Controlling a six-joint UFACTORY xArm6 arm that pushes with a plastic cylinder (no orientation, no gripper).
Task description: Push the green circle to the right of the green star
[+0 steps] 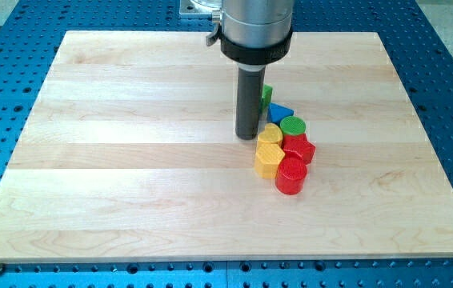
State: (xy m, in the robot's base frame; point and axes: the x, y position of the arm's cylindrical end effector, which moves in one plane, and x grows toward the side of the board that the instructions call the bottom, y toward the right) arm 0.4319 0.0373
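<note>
My tip (248, 136), the lower end of the straight dark rod, rests on the pale wooden board (114, 160) at the left edge of a tight cluster of blocks. It has no jaws to open and holds nothing; it can only push.

The small green circle block (293, 126) sits at about 3 o'clock from my tip, touching the red block (298, 149) below it and just beside the blue triangular block (279, 112). The green star block (266, 95) is mostly hidden behind the rod, at about 1 o'clock from my tip.

Yellow blocks (270, 152) and a red cylinder (290, 175) lie at 4 to 5 o'clock.

I judge the approach step is in hand. Next calls for reaching the circle's 6 o'clock side and nudging it toward 12, clear of the blue block.
</note>
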